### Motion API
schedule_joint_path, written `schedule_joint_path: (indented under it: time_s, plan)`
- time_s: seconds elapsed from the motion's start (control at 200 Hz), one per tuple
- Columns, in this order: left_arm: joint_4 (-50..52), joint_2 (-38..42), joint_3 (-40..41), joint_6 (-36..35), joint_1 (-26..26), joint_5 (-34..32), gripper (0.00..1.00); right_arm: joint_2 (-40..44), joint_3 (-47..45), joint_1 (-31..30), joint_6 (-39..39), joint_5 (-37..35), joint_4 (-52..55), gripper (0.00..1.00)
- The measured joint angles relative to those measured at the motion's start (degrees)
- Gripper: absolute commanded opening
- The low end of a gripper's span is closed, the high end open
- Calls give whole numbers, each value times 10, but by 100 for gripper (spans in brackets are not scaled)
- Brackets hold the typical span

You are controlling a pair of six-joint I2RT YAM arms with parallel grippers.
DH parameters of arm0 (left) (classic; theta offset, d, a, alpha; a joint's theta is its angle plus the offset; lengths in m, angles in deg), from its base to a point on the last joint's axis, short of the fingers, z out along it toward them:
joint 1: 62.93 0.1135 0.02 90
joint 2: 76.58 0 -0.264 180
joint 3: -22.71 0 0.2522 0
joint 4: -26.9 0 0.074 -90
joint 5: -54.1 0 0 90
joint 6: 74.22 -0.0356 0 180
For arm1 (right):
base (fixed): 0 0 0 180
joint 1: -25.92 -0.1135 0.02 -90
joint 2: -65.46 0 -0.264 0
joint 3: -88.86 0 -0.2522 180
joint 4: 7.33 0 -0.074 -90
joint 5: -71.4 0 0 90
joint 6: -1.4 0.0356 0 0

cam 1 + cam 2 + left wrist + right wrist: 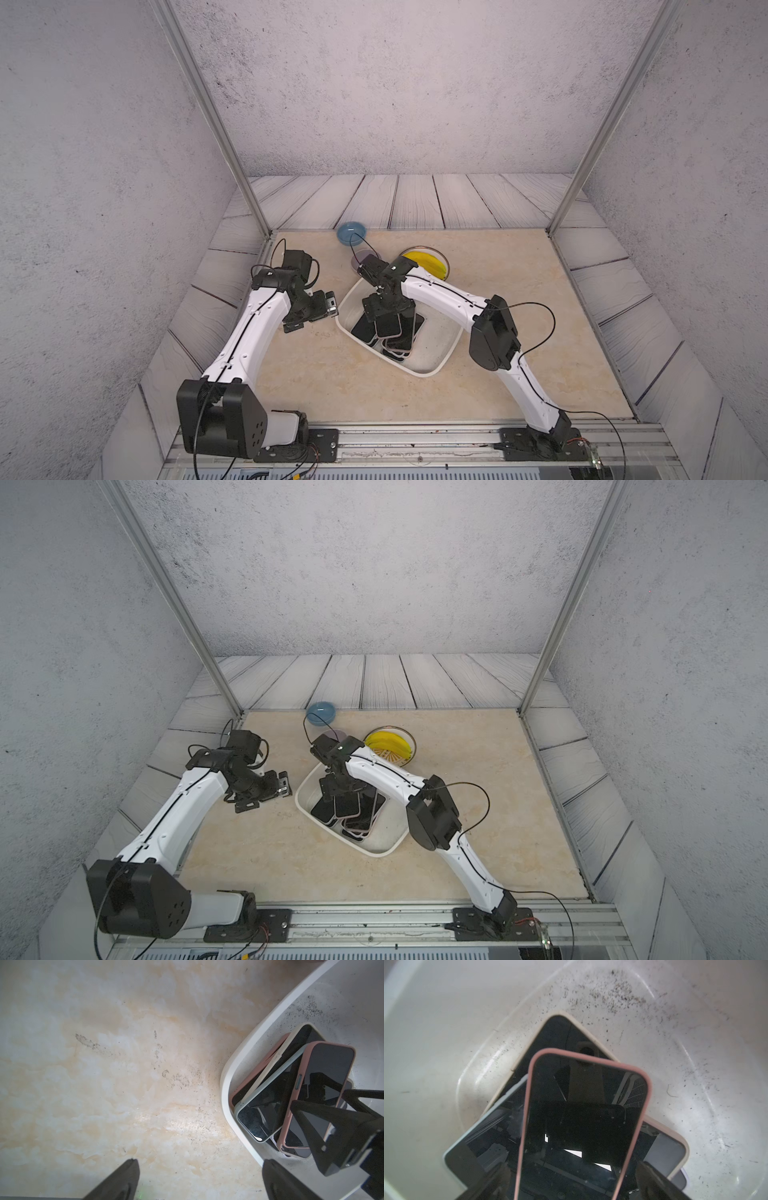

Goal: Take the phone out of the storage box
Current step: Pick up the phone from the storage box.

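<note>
- Right gripper (572,1185) — jaws wide apart, straddling pink-cased phone (583,1122); tips cut off, contact unclear.
- Phone topmost in storage box (446,1032); lower phones (488,1136) mostly covered.
- Left gripper (199,1180) spread wide over table (104,1064) — beside box.

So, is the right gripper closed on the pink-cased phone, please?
No, the right gripper stands open, its fingers either side of the pink-cased phone in the storage box.

A pink-cased phone (583,1126) lies screen-up atop a fanned pile in the speckled white storage box (446,1022) — a cream-cased phone (560,1030) juts out at twelve o'clock, a grey-blue phone (483,1136) at eight — while the right gripper (573,1169) straddles it, dark fingers (492,1184) spread wide at seven and five.
</note>
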Motion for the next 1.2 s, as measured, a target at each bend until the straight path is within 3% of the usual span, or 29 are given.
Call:
schedule_joint_path:
  time_s: [0.245,0.485,0.691,0.991,1.201]
  plan:
    - [3,9,11,-5,0,0,99,-14,3,-3,5,0,9,99]
    - [2,15,20,-7,0,5,99,-14,3,-5,2,-3,14,80]
    - [-4,26,40,-9,0,25,98,-7,-8,-6,1,-4,9,78]
    - [-39,44,114,0,-7,127,100,46,-88,-7,-1,-39,2,77]
    - [-79,66,163,22,-50,208,100,111,-161,14,1,-49,-4,77]
